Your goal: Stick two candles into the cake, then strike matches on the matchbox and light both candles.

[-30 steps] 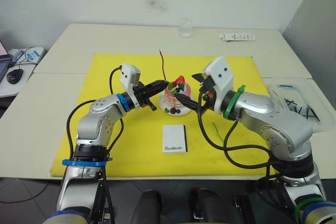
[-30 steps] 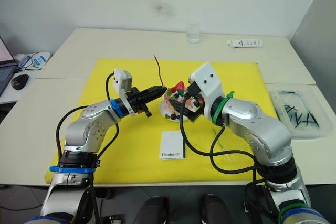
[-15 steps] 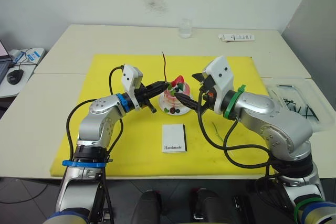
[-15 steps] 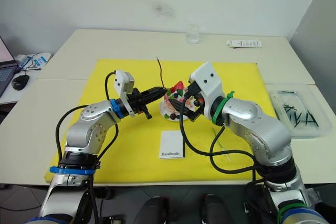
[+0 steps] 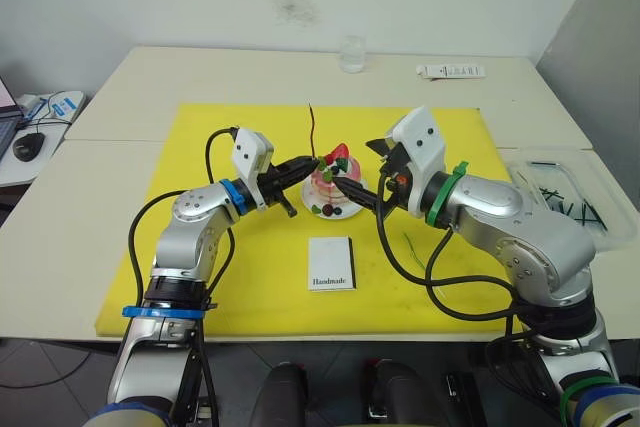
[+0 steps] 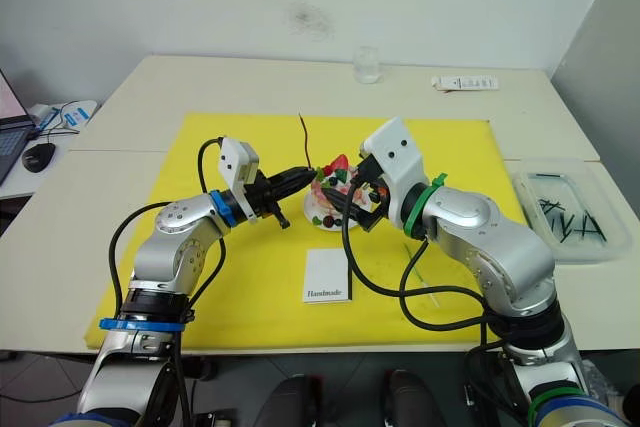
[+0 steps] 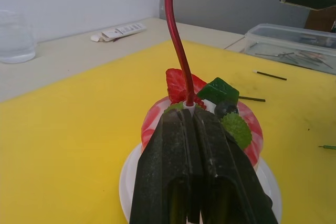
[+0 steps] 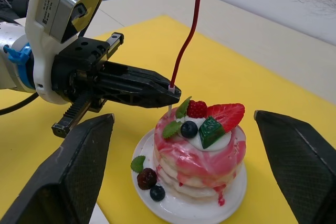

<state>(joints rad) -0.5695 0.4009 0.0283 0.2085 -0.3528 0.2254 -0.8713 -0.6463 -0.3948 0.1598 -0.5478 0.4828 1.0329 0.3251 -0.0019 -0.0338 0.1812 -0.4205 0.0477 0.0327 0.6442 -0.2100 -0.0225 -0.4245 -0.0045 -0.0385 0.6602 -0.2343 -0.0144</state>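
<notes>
Yellow mat at frame centre: left claw [image 5: 316, 162], clamped shut on red candle [image 8: 185, 47], poised above cake [image 5: 335, 188]; right claw [image 8: 184, 174] spread wide around it. Steady vertical push advised.

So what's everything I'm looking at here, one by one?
Cake: one, pink with strawberry and berries, on a white plate mid-mat.
Red candle: one, held upright at the cake's top edge.
Green candle: one, lying on the mat right of the matchbox.
Matchbox: one, white, on the mat in front of the cake.
Matches: several, dark, in the clear tray at right.
Mat: one, yellow, on the table.
Glass: one, clear, far edge.
Tube: one, white, far right.
Left gripper: shut on the red candle's base.
Right gripper: open around the cake.
</notes>
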